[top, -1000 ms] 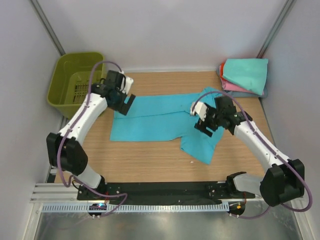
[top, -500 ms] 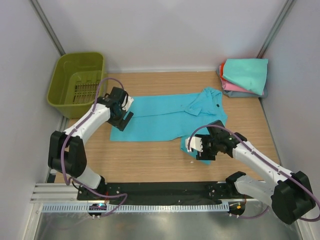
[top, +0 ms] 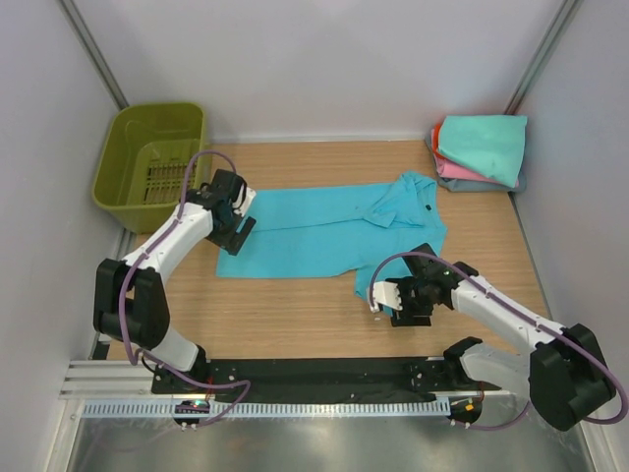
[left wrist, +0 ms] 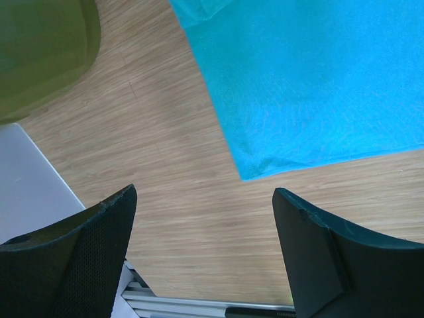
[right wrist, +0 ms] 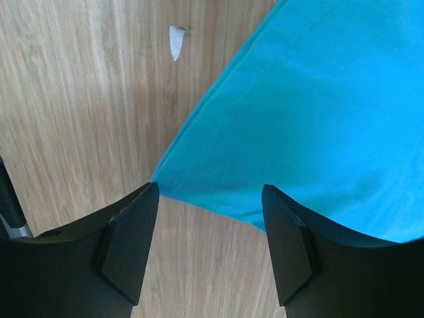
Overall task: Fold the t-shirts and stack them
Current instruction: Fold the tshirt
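Note:
A bright turquoise-blue t-shirt [top: 324, 231] lies spread flat on the wooden table. My left gripper [top: 234, 234] is open and empty over the shirt's left edge; its wrist view shows the shirt's corner [left wrist: 318, 86] just beyond the open jaws. My right gripper [top: 406, 307] is open and empty at the shirt's near right corner; its wrist view shows that corner [right wrist: 291, 112] between the jaws. A stack of folded t-shirts, mint-teal [top: 484, 143] on top with pink [top: 454, 170] and grey-blue below, sits at the back right.
An olive-green slotted plastic basket [top: 150, 157] stands at the back left, beside my left arm. A small white scrap [right wrist: 176, 42] lies on the wood near the right gripper. Grey walls close in the table on three sides.
My right gripper moved away from above the shirt's right part, which lies flat, and swung down to its near right corner. My left gripper shifted down along the left edge.

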Available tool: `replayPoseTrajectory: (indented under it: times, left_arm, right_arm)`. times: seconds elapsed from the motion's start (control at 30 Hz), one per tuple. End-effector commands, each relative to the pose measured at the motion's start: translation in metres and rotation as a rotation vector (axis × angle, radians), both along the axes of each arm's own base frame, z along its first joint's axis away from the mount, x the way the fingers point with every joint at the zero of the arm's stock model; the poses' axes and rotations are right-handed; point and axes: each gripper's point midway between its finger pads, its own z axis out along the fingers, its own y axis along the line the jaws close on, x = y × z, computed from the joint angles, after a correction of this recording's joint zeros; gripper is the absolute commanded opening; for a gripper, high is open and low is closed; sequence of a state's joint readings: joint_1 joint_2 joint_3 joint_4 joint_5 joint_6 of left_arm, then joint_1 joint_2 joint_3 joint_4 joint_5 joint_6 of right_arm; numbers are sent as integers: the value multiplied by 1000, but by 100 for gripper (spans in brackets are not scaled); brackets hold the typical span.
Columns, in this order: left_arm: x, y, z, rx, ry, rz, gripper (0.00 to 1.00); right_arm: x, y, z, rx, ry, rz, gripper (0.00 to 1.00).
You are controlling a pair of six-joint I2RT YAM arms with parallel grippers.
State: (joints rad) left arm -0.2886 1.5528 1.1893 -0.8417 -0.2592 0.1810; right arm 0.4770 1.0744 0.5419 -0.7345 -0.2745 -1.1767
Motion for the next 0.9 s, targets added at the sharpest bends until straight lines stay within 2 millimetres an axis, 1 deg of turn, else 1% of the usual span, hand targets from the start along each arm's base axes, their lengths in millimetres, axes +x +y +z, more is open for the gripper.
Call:
replayPoseTrajectory:
  times: [0.0, 0.1, 0.23, 0.37, 0.43, 0.5, 0.53, 0.57, 0.6, 0.63, 0.7, 0.73, 0.77, 0.8, 0.83, 0.87]
  left_arm:
    - [18, -2, 18, -14, -81, 16, 84]
    - [21, -3, 16, -14, -77, 18, 84]
    - [23, -4, 14, -15, -70, 23, 84]
    - [20, -3, 9, -5, -51, 19, 84]
    - [16, -1, 4, 0, -39, 23, 84]
    - [13, 0, 1, 1, -29, 32, 84]
    - [10, 1, -1, 3, -17, 41, 84]
    - [6, 3, -4, 4, -6, 48, 84]
    - [4, 7, -3, -3, -10, 66, 84]
    - [1, 9, -4, -15, -6, 78, 84]
    - [-8, 12, -8, -54, 24, 111, 84]
    - [-14, 19, -10, -80, 49, 152, 83]
    - [-18, 15, -13, -136, 76, 166, 83]
    - [-26, 21, -15, -181, 117, 222, 83]
    - [-30, 20, -20, -214, 157, 241, 83]
    - [-33, 16, -24, -252, 188, 248, 80]
  right_arm:
    - [-6, -4, -2, -34, 22, 37, 69]
    - [-9, -6, -6, -40, 30, 44, 70]
    - [-8, -6, -13, -47, 35, 37, 70]
    - [-3, -2, -12, -34, 30, 23, 70]
    - [-2, -1, -14, -29, 31, 21, 67]
    - [-2, 1, -16, -30, 45, 6, 54]
    - [2, 2, -14, -28, 41, -6, 41]
    - [3, 3, -14, -27, 50, -35, 35]
    - [7, 4, -11, -21, 41, -48, 28]
    - [10, 4, -10, -22, 31, -64, 18]
    - [13, 4, -5, -10, -1, -70, 12]
    - [12, 4, -6, -8, -4, -72, 8]
    - [13, 3, -4, -4, -21, -78, 8]
    - [12, 3, -5, -3, -20, -81, 7]
    - [10, 1, -7, -9, -17, -85, 7]
    - [11, 0, -7, -13, -19, -95, 7]
